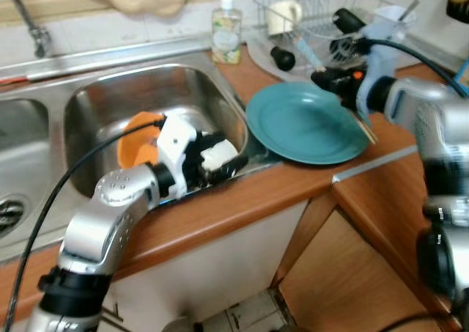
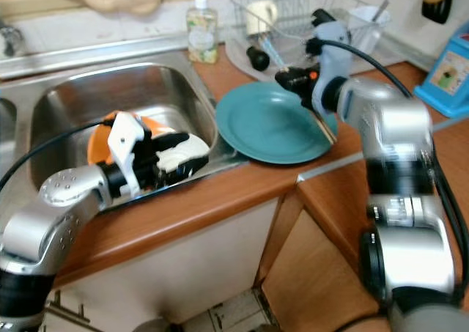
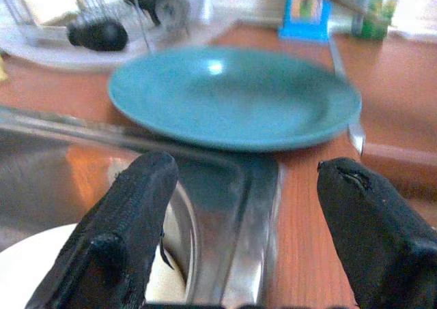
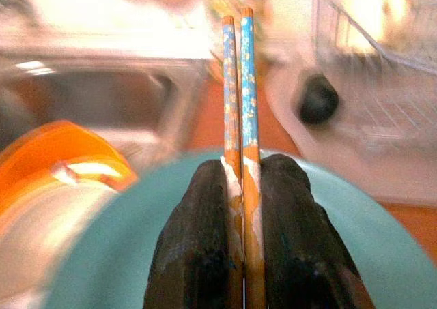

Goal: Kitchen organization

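Teal plate (image 1: 304, 123) beneath right gripper (image 4: 242, 186) clamping chopsticks (image 4: 239, 70)

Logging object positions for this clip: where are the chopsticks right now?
The chopsticks are clamped in the right pincer, held over the teal plate on the wooden counter, right of the sink and in front of the dish rack.

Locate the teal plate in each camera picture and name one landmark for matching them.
Left eye view: teal plate on the wooden counter, right of the sink.
Right eye view: centre, beside the sink's right rim.
Left wrist view: across the upper half, beyond the open left gripper.
Right wrist view: lower part, under the right gripper holding chopsticks.
Shared landmark: dish rack.
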Tool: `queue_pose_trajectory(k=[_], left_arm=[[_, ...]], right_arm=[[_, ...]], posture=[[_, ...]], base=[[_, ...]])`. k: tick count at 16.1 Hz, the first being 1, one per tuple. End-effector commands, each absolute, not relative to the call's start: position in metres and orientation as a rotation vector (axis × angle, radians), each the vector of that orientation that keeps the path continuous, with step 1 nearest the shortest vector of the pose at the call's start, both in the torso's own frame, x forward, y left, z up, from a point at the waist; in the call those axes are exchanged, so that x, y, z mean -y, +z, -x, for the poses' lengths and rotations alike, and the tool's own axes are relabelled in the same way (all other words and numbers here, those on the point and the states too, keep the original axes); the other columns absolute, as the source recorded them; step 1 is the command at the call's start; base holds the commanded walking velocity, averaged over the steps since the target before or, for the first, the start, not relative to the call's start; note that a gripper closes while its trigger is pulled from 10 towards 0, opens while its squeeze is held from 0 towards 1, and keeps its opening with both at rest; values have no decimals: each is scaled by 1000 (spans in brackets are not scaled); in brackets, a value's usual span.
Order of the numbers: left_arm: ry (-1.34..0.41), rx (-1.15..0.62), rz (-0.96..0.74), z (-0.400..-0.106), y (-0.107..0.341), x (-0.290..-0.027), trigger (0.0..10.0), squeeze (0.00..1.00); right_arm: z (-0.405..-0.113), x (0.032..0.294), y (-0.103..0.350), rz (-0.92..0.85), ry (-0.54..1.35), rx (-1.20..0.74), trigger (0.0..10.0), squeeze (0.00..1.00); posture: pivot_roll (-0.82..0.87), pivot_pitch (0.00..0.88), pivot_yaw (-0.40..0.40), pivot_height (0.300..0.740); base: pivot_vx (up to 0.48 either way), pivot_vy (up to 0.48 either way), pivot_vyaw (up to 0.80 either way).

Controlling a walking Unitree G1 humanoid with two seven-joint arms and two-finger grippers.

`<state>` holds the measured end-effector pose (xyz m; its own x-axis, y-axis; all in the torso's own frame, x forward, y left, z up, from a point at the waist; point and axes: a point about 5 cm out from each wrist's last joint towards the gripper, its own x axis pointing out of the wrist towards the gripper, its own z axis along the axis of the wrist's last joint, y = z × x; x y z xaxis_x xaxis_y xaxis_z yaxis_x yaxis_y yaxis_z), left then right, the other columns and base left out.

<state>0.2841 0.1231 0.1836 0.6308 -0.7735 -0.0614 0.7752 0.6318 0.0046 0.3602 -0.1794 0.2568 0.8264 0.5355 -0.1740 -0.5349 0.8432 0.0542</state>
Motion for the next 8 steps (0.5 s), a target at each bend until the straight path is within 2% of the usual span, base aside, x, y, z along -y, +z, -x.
queue_pose_trajectory(k=[1,4,5,6,7,8], left_arm=[[-882,-37,9,-287,189,-123,10000,0],[-886,7,97,-290,197,-119,10000,0],[-894,27,179,-292,202,-116,10000,0],[-906,35,230,-293,204,-114,10000,439],[-918,33,313,-293,205,-111,10000,435],[-921,34,328,-293,206,-111,10000,318]], right_arm=[[-349,174,263,-18,606,-130,0,0],[-324,158,251,-42,706,-40,0,0],[-309,146,244,-52,764,5,1373,0],[-301,138,236,-27,803,11,1412,0],[-291,128,226,2,855,12,1294,0],[-290,126,225,2,864,12,902,0]], posture=[[-150,0,14,740],[-148,0,16,740],[-148,0,17,740],[-151,0,19,740],[-151,0,19,740],[-151,0,19,740]], base=[[0,0,0],[0,0,0],[0,0,0],[0,0,0],[0,0,0],[0,0,0]])
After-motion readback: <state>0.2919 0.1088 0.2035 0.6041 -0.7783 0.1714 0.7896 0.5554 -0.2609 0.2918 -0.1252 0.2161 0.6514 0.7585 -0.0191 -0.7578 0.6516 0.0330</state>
